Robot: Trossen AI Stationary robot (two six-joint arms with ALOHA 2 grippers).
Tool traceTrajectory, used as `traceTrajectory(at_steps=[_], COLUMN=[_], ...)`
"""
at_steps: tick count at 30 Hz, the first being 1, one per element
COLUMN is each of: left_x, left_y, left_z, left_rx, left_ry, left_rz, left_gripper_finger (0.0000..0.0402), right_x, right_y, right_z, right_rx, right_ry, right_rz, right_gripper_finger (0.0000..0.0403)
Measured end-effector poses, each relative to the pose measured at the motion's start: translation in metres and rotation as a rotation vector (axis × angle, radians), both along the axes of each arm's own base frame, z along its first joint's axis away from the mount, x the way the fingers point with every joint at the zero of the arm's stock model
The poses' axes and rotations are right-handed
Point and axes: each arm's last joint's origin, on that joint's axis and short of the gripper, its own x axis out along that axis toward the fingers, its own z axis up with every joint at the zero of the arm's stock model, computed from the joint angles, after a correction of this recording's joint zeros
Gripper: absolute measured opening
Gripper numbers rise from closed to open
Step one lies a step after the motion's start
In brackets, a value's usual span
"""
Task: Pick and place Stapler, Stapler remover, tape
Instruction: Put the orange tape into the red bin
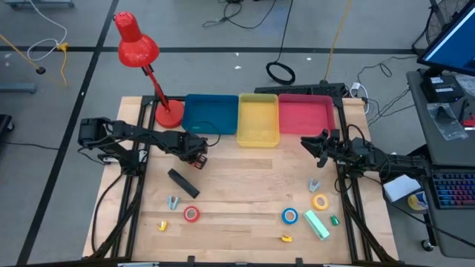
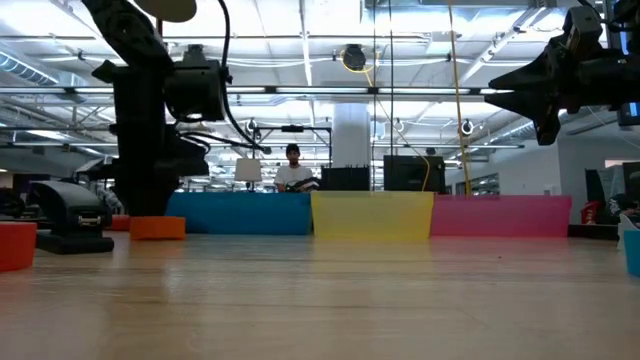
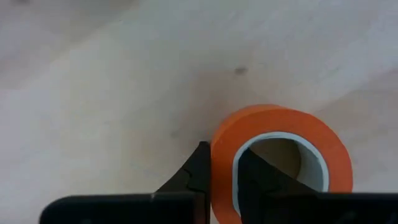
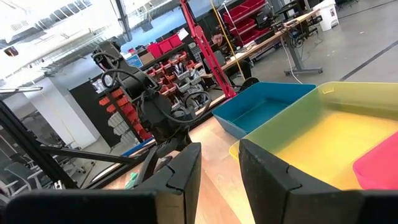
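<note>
Orange tape roll (image 3: 280,155) flat on the wooden table (image 1: 245,178), directly under left gripper (image 1: 198,158). One finger (image 3: 193,174) outside the ring wall, the other inside the hole: wall sits in a narrow gap between them, contact with the wall not resolvable. In low view same roll (image 2: 157,228) on the tabletop at the foot of the left arm, in front of the blue bin (image 1: 211,115).

Black stapler (image 1: 182,182) just in front of left gripper, lying diagonal, untouched. Red tape roll (image 1: 191,214) farther toward the front edge, grey claw-shaped stapler remover (image 1: 173,201) beside it, small yellow piece (image 1: 162,225) near the front-left corner.

Right gripper (image 1: 310,144) up off the table, in front of the red bin (image 1: 306,113); fingers (image 4: 180,168) slightly parted, nothing between them. Low view shows it (image 2: 505,97) high above the surface. Below and in front of it: second grey stapler remover (image 1: 315,184), yellow tape roll (image 1: 320,201), blue tape roll (image 1: 289,216), light green stapler (image 1: 317,225), small green piece (image 1: 334,219), another small yellow piece (image 1: 286,238) near the front edge.

Yellow bin (image 1: 258,119) between blue and red bins along the back edge. Red desk lamp (image 1: 141,55) at back-left corner, base just behind left arm. Person (image 2: 293,170) seen far behind the bins in low view.
</note>
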Motion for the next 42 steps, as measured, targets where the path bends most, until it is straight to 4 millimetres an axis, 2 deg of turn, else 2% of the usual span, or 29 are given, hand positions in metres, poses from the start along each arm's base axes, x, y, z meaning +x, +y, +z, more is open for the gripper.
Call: traceTrajectory(at_steps=[4, 9, 14, 17, 23, 32, 37, 42], left_x=[0.001, 0.012, 0.024, 0.029, 0.042, 0.056, 0.057, 0.057], left_y=[-0.001, -0.002, 0.0, 0.0, 0.003, 0.005, 0.004, 0.003], left_z=[0.024, 0.068, 0.108, 0.121, 0.126, 0.125, 0.125, 0.128], left_rx=[-0.07, -0.09, -0.088, -0.099, -0.143, -0.171, -0.158, -0.158], left_ry=[-0.181, -0.605, -1.005, -1.145, -1.288, -1.417, -1.423, -1.451], left_rz=[-0.042, -0.076, -0.067, -0.047, 0.036, 0.13, 0.161, 0.162], left_gripper_finger=[0.0039, 0.0039, 0.0039, 0.0039, 0.0039, 0.0039, 0.0039, 0.0039], right_x=[0.0, 0.002, 0.009, 0.017, 0.043, 0.101, 0.129, 0.147], right_y=[0.0, 0.002, 0.003, 0.002, 0.001, -0.002, -0.004, -0.006], right_z=[0.002, 0.009, 0.022, 0.027, 0.042, 0.086, 0.099, 0.106], right_rx=[-0.001, -0.039, -0.178, -0.256, -0.364, -0.615, -0.717, -0.736], right_ry=[-0.016, -0.077, -0.166, -0.182, -0.085, 0.08, 0.149, 0.159], right_rz=[0.002, 0.056, 0.086, 0.07, 0.099, 0.155, 0.158, 0.16], right_gripper_finger=[0.0102, 0.0102, 0.0099, 0.0091, 0.0069, 0.0044, 0.0054, 0.0088])
